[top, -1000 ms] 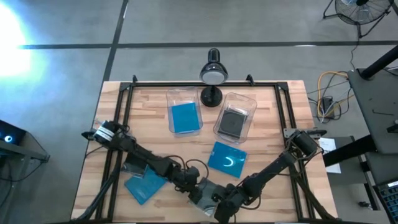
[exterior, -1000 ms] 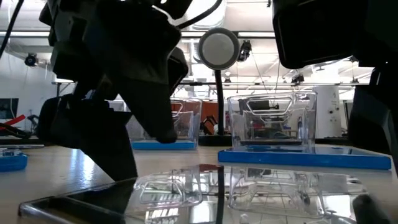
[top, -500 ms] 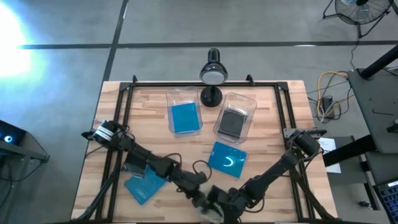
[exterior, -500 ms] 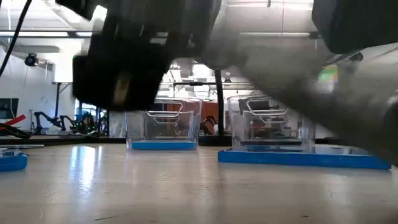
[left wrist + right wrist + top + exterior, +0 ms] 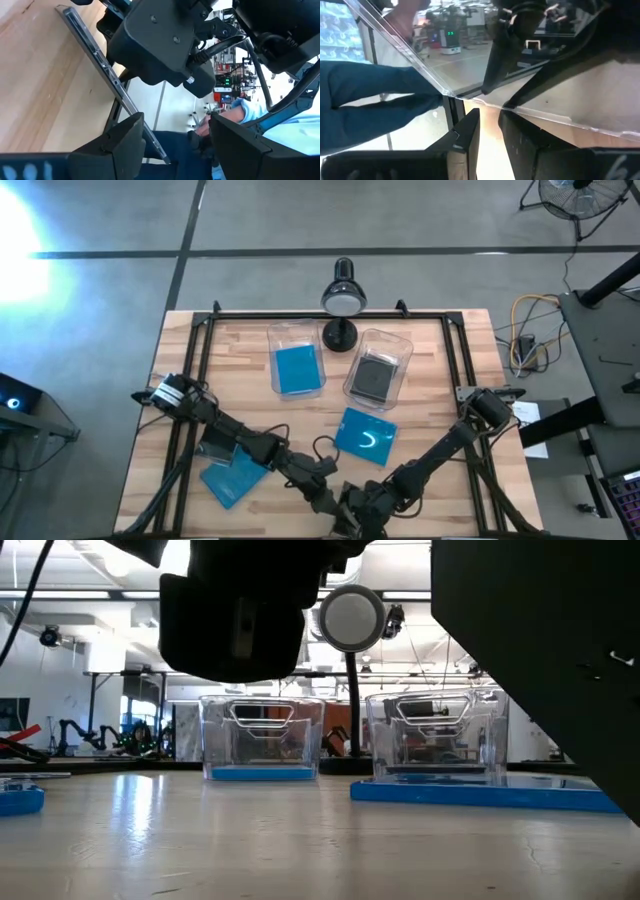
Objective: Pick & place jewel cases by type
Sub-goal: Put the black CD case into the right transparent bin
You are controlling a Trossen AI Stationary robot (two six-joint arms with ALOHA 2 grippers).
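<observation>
A clear jewel case [image 5: 95,55] is tipped up at the near edge and shows edge-on in the left wrist view. My right gripper [image 5: 490,117] is nearly shut, with its fingertips against it. My left gripper [image 5: 177,125] stands open, with one end of the case between its fingers, close to one of them. In the high view both grippers [image 5: 325,498] [image 5: 352,515] meet near the front edge and hide the case. Two blue jewel cases [image 5: 363,437] [image 5: 232,478] lie flat on the table. My right gripper has its two fingertips at one edge of the clear case, close to a corner [image 5: 470,100], with nothing between them. The fingers slant down onto it from the table's right. The case is tilted. My left gripper: I cannot tell whether its finger [image 5: 120,145] touches the case.
Two clear bins stand at the back: the left one [image 5: 297,330] holds a blue case, the right one [image 5: 400,345] a dark one. A lamp [image 5: 342,300] stands between them. A grey case [image 5: 215,443] lies under my left arm. A person's blue sleeve [image 5: 370,100] shows beyond the near edge.
The clear case lay flat by the near edge a second ago; it has been tipped up on edge. My left gripper has risen and tipped up from pointing steeply down toward level. My right gripper has rolled about its own line with its fingertips against the case.
</observation>
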